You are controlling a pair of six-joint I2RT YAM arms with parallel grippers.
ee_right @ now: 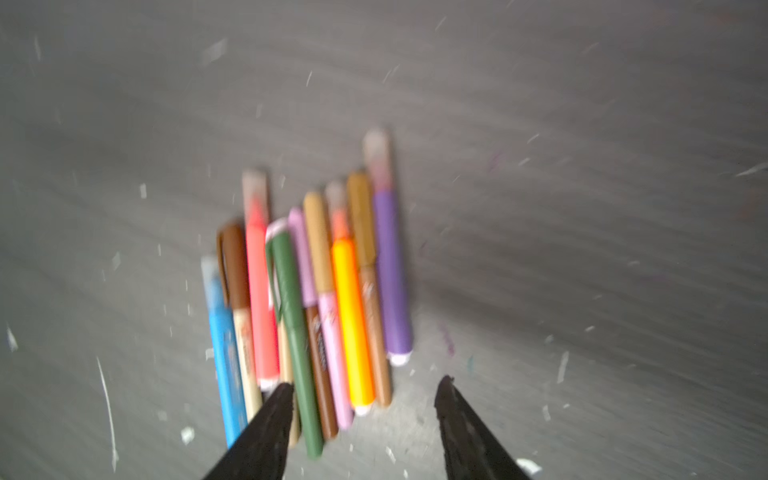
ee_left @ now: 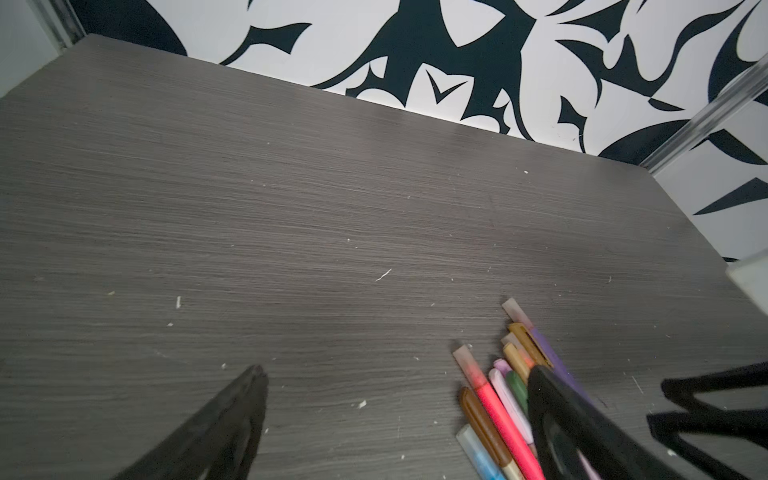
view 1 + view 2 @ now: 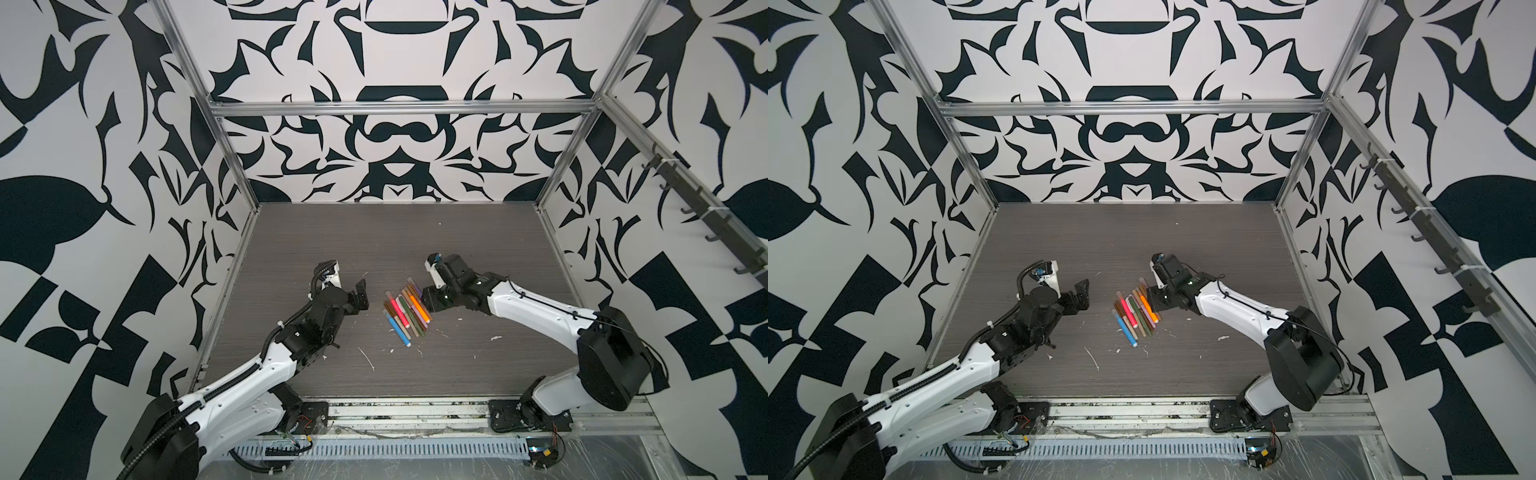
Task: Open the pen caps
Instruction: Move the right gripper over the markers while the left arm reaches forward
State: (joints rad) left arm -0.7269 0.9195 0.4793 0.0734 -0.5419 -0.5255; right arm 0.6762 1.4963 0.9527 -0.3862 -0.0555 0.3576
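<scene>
The counter [image 3: 332, 232] is matt grey wood-grain laminate. The pens [image 3: 409, 309] look like smooth plastic, some of their caps [image 2: 465, 361] frosted and translucent. The frame [image 3: 399, 109] is bare metal.

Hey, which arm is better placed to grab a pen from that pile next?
Right, probably. The right claw is at the pens, jaws apart over their ends in its wrist view; the left claw, open, sits apart from the pile.

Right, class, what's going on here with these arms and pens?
Two robot arms face a bundle of pens lying on the table, all pen caps on as far as shows. The right gripper, jaws apart, is at the pens' ends, holding nothing. The left gripper hangs open and empty beside them.
</scene>
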